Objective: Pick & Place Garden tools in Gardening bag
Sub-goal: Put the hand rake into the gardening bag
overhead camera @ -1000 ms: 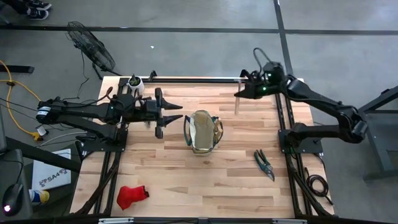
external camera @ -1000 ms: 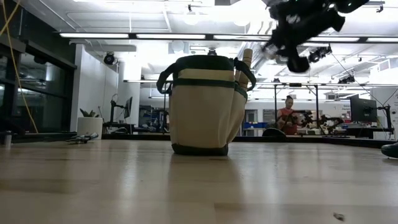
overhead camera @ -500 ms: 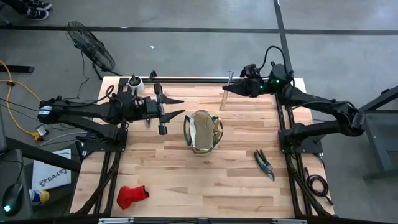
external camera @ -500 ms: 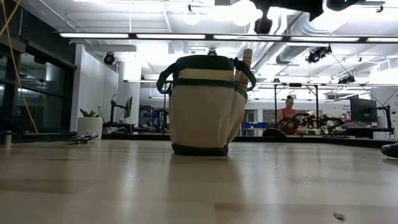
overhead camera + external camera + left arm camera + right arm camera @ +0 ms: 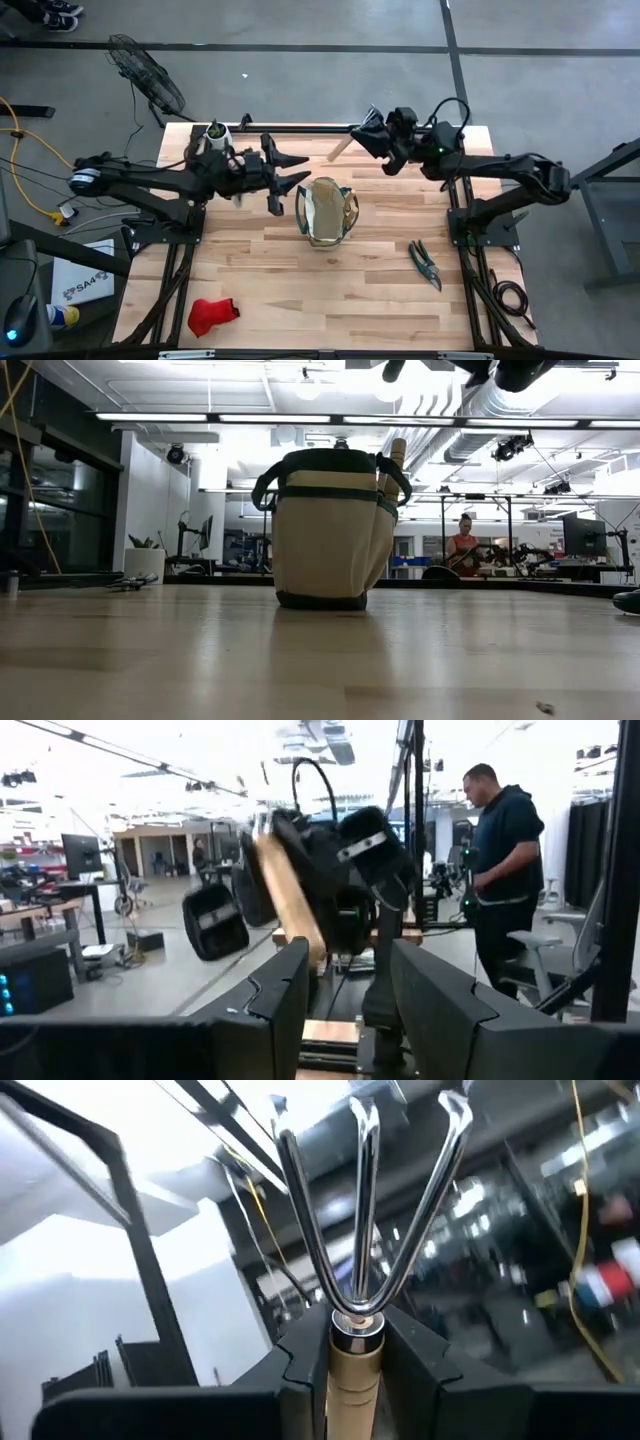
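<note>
The tan gardening bag (image 5: 326, 212) with green trim stands upright on the table's middle, and a wooden handle (image 5: 396, 455) sticks up from its side. My right gripper (image 5: 373, 133) is high over the far edge, shut on a wood-handled metal fork (image 5: 360, 1210). My left gripper (image 5: 292, 172) is open and empty, just left of the bag. Pruning shears (image 5: 425, 263) lie flat at the right. A red glove (image 5: 212, 313) lies at the near left. My right gripper pinches the fork's wooden handle just below the metal collar (image 5: 355, 1365), one finger on each side. The three tines point ahead, away from the wrist. The fork is lifted clear of the table, and the handle's free end (image 5: 338, 151) slants toward my left gripper.
A small white pot with a plant (image 5: 214, 133) stands at the far left corner, behind my left arm. A small tool (image 5: 131, 582) lies on the table, far off in the low view. A person (image 5: 505, 870) stands beyond the table.
My right gripper has carried the fork along the far edge toward the table's left and risen out of the low view, turning so that the handle's free end now points left. My left gripper has moved a little right, toward the bag.
</note>
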`<state>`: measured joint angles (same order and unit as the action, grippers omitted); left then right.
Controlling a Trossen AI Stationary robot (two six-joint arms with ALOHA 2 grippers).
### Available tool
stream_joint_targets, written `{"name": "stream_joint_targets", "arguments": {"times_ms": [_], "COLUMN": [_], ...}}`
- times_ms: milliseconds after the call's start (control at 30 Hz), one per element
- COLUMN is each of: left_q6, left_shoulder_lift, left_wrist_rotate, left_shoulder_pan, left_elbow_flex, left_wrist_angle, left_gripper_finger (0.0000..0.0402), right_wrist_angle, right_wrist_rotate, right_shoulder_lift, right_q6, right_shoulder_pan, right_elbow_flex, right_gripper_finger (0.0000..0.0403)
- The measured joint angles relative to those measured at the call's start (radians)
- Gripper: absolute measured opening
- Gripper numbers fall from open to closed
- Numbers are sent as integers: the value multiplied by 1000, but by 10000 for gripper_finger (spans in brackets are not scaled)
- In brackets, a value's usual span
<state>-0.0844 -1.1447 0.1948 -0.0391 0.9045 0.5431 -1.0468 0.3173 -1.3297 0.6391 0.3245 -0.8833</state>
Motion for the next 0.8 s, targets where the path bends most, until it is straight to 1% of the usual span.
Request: {"name": "stream_joint_targets", "arguments": {"times_ms": [133, 267, 367, 467, 533, 800], "left_q6": [51, 94, 126, 156, 180, 245], "left_shoulder_lift": [-45, -93, -135, -166, -182, -204], "left_wrist_rotate": [9, 34, 36, 34, 32, 31], "left_shoulder_pan": [0, 0, 0, 0, 0, 0], "left_elbow_flex": [1, 0, 0, -1, 1, 0], "left_wrist_angle": [83, 151, 209, 268, 308, 351], "left_gripper_finger": [140, 140, 140, 140, 140, 140], "right_wrist_angle": [-104, -129, -156, -147, -124, -51], "right_wrist_rotate": [-2, -1, -3, 8, 33, 59], "right_shoulder_lift": [-19, -19, -19, -19, -19, -19], "right_q6": [-47, -119, -140, -148, -148, -196], "right_shoulder_pan": [-20, -40, -49, -51, -51, -51], "right_elbow_flex": [0, 0, -1, -15, -26, -58], "right_gripper_finger": [60, 60, 60, 60, 60, 60]}}
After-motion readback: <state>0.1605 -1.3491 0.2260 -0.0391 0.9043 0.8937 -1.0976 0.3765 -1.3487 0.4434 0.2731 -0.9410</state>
